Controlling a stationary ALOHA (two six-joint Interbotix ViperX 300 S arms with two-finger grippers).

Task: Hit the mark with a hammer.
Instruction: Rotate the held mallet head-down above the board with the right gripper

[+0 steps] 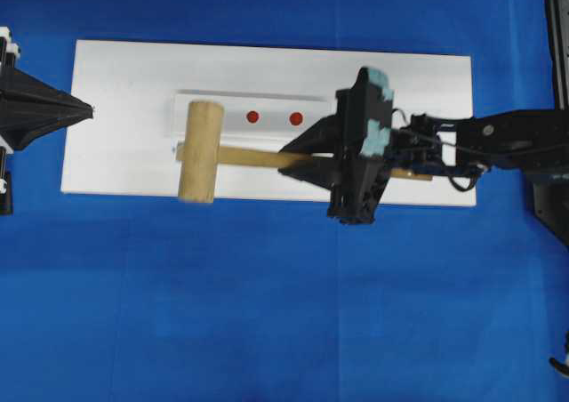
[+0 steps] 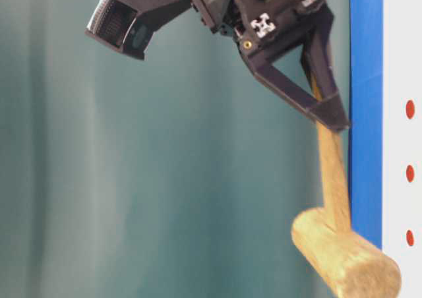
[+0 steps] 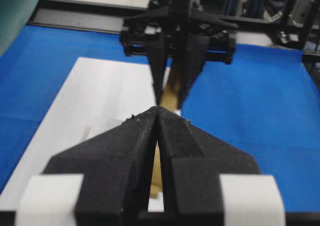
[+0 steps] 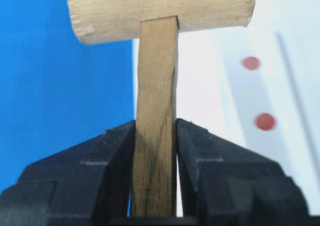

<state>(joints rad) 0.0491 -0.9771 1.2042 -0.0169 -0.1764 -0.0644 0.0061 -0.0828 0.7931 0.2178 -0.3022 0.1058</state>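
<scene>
The hammer [image 1: 201,151] is a light wooden mallet with its thick head over the left part of the white board [image 1: 124,73]. Its flat handle [image 4: 157,86] runs right into my right gripper [image 1: 307,160], which is shut on it. Two red marks [image 1: 252,116] [image 1: 296,117] lie just beyond the handle, right of the head. In the table-level view the head [image 2: 346,258] hangs near the board beside three red marks [image 2: 410,173]; I cannot tell whether they touch. My left gripper [image 1: 89,110] is shut and empty at the board's left edge, pointing at the hammer.
A blue cloth [image 1: 267,313] covers the table around the board. A pale raised strip [image 1: 231,96] on the board carries the red marks. Black frame parts stand at the right edge [image 1: 556,28].
</scene>
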